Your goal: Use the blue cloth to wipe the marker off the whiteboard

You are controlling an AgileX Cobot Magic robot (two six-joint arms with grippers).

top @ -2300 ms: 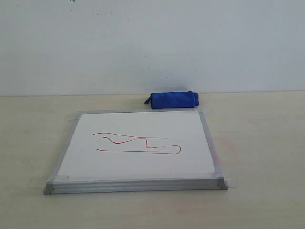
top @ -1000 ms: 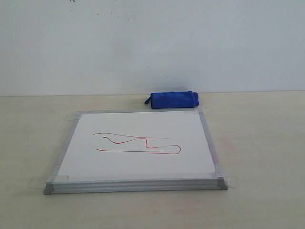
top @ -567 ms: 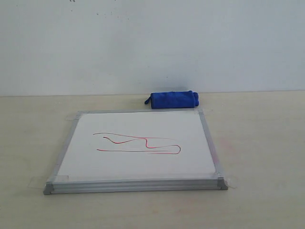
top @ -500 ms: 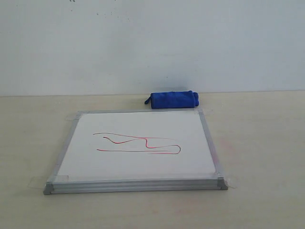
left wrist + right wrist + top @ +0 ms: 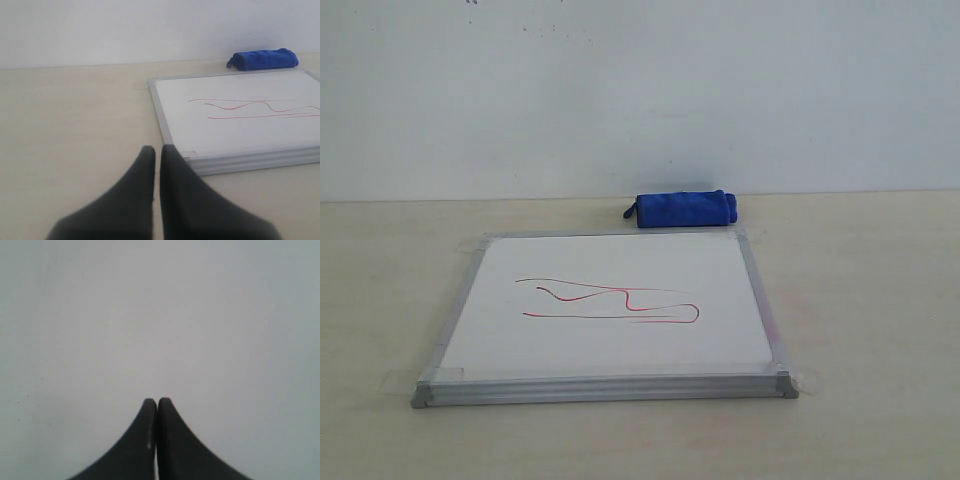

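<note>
Nothing is started: neither arm shows in the exterior view. Nearest, the left gripper (image 5: 157, 150) hangs over bare tabletop (image 5: 880, 300), fingers pressed together and empty. The whiteboard (image 5: 510, 350) lies flat at centre, the red marker (image 5: 620, 301) scribble untouched. At its 12 o'clock edge lies the rolled blue cloth (image 5: 683, 209). The right gripper (image 5: 157, 402), also closed, faces only blank wall. Next, I judge, fingers must spread and reach the cloth. No containers here.
</note>
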